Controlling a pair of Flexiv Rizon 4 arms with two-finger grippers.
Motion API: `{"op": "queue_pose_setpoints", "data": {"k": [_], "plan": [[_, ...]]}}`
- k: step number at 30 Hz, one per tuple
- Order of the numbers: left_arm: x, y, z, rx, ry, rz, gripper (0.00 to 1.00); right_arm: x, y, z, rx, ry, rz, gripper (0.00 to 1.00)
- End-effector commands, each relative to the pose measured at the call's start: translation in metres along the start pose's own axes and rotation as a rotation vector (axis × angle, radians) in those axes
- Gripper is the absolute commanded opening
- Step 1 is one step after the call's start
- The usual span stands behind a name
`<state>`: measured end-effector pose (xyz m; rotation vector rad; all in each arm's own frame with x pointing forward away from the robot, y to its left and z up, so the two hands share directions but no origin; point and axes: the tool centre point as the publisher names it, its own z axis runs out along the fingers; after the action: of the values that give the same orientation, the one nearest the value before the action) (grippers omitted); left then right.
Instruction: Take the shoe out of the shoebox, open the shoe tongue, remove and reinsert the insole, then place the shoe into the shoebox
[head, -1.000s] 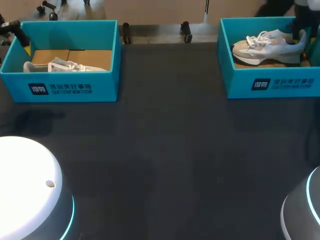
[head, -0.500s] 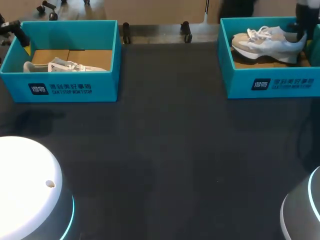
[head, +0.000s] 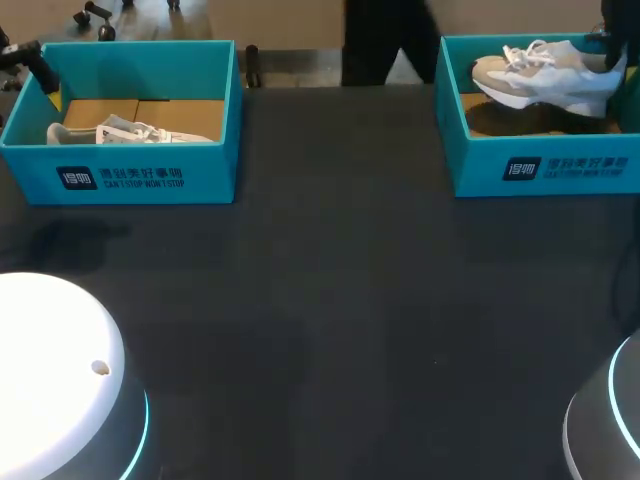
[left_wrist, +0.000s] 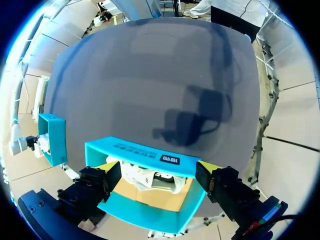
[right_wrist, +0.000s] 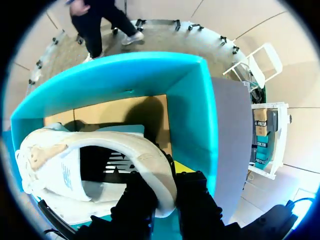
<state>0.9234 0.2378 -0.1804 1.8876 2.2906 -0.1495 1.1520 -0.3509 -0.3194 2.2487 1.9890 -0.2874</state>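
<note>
**Dark table under soft light**

A dark grey table (left_wrist: 150, 75) is spreading out ahead of the left claw (left_wrist: 160, 167), taking soft, even light. A blurred shadow (left_wrist: 192, 117) is lying on it, well ahead of the claw.

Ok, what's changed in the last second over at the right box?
The right fingers, shut on the shoe at its heel, have lifted it upward; it now hangs above the floor of the right box. The left box, the left shoe and the left fingers stayed put.
</note>
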Motion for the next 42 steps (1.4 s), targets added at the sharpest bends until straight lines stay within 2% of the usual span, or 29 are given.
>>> {"op": "queue_pose_setpoints", "data": {"k": [1,13,17,30,38,42], "plan": [[0.0,-0.002,0.0,-0.005,0.002,0.0,1.0,-0.001,-0.036,-0.028,-0.071,-0.004,-0.015,0.0],[0.0,-0.002,0.0,-0.005,0.002,0.0,1.0,0.004,-0.049,-0.074,-0.141,-0.02,-0.031,0.0],[0.0,-0.002,0.0,-0.005,0.002,0.0,1.0,0.006,-0.051,-0.084,-0.157,-0.018,-0.041,0.0],[0.0,-0.002,0.0,-0.005,0.002,0.0,1.0,0.01,-0.053,-0.138,-0.224,-0.035,-0.051,0.0],[0.0,-0.002,0.0,-0.005,0.002,0.0,1.0,0.016,-0.063,-0.16,-0.235,-0.053,-0.044,0.0],[0.0,-0.002,0.0,-0.005,0.002,0.0,1.0,0.025,-0.072,-0.171,-0.237,-0.068,-0.042,0.0]]}}
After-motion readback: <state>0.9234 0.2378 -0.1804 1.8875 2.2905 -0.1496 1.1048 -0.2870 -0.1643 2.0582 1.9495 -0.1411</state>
